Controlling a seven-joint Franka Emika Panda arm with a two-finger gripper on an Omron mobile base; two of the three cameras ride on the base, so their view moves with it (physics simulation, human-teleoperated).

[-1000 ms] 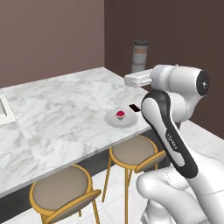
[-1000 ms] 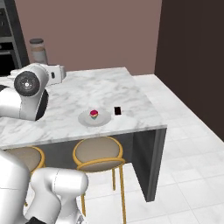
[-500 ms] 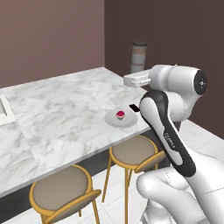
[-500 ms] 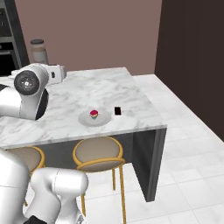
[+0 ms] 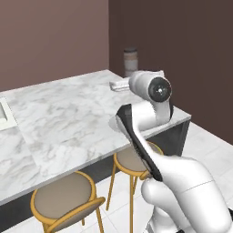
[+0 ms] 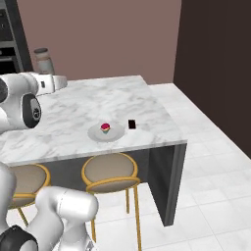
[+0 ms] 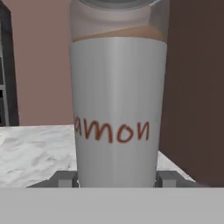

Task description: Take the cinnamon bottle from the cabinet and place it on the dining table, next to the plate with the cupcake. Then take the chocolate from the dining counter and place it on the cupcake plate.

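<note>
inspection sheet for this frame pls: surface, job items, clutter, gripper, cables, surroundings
Surface: dining table, white veined marble, squared corner.
Job's things: cinnamon bottle upright between the fingers, above the table's far side; cupcake on plate; chocolate flat on the marble, right of the plate, apart from it.
Clutter: white tray edge at the table's left.
Grippers: gripper shut on the bottle.
Cables: nothing seen.
Surroundings: two stools, tiled floor, brown walls.

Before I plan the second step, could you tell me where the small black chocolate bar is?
In the right base view, the small black chocolate bar lies flat on the white marble table, just right of the round pale plate.
</note>
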